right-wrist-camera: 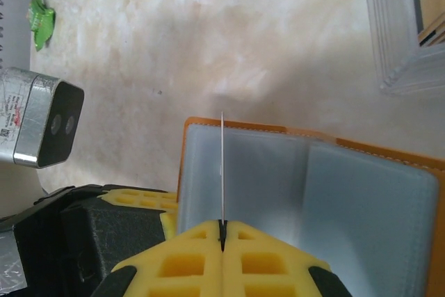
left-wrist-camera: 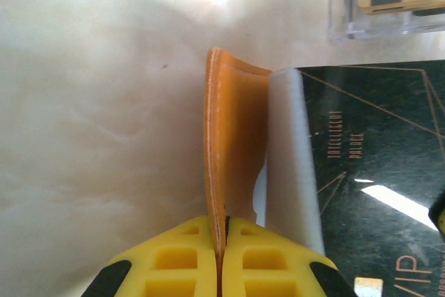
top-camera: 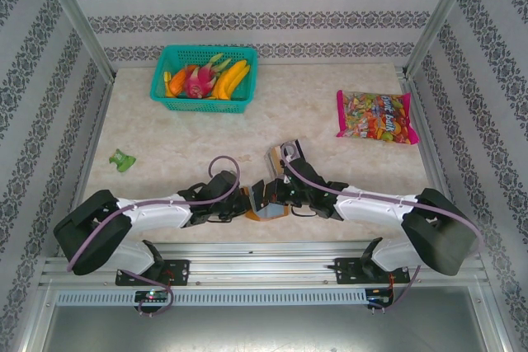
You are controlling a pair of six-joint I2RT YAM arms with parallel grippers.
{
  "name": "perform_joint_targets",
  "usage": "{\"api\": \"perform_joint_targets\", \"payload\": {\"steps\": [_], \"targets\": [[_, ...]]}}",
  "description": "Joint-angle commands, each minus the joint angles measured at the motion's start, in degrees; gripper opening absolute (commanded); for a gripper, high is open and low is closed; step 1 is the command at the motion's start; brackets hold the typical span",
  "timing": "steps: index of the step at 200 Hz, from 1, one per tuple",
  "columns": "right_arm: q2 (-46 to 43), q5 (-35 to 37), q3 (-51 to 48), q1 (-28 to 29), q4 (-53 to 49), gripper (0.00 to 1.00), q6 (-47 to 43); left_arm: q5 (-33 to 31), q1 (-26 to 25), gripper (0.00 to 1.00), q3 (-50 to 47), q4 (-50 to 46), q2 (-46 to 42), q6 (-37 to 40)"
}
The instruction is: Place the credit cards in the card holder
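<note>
On the marble tabletop (top-camera: 190, 133), left gripper (left-wrist-camera: 219, 231) is pinching the card holder (left-wrist-camera: 235, 137) open so right gripper (right-wrist-camera: 222, 233), clamping a credit card (right-wrist-camera: 222, 165), can slot it.

Orange leather-look card holder (left-wrist-camera: 236, 144) with stitched edge and frosted, matt plastic sleeves (right-wrist-camera: 264, 179); glossy dark plastic card (left-wrist-camera: 375, 172); clear hard plastic box (left-wrist-camera: 389, 26); smooth, polished marble-look tabletop (left-wrist-camera: 90, 137)

place: robot lab test booth | evidence: aluminium frame (top-camera: 77, 18), wallpapered panels (top-camera: 247, 2), left arm (top-camera: 157, 210), right arm (top-camera: 371, 202) bolted to rail (top-camera: 264, 269)
</note>
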Motion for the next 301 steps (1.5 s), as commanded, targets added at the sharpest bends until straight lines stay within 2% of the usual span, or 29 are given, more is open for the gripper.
{"api": "perform_joint_targets", "payload": {"steps": [1,43,83,129,155,187,227,259,301], "targets": [[-0.02,3.72,0.85,0.49,-2.85,0.0,0.41,-1.5,0.63,0.12,0.31,-4.28,-1.22,0.34],[-0.52,3.35,-0.56,-0.24,-1.53,0.0,0.61,-7.83,0.61,0.37,1.67,-16.53,-8.21,3.0],[1.32,1.65,0.11,-0.26,-0.59,0.0,0.69,-9.46,0.61,0.63,2.32,-17.25,-10.59,3.59],[1.81,2.23,0.03,-0.22,-0.8,0.0,1.09,-6.65,0.6,0.65,3.0,-12.58,-8.25,5.91],[1.71,2.54,-0.32,-0.35,-0.8,0.0,1.36,-4.42,0.64,0.59,4.36,-10.9,-4.62,7.16],[0.7,2.68,-0.5,-0.71,-1.38,0.0,1.52,-6.0,0.64,0.32,5.32,-13.11,-1.38,6.65],[-3.99,3.53,-4.0,-2.13,0.23,0.0,3.32,-5.39,0.6,0.11,5.44,-13.0,0.89,7.2],[-6.64,3.22,-7.31,-3.24,2.55,0.0,4.54,-5.11,0.61,0.09,5.54,-13.0,1.65,7.67],[-3.56,0.3,-8.1,-3.06,7.79,0.0,5.72,-4.25,0.6,0.09,5.73,-12.9,2.74,7.8]]}}
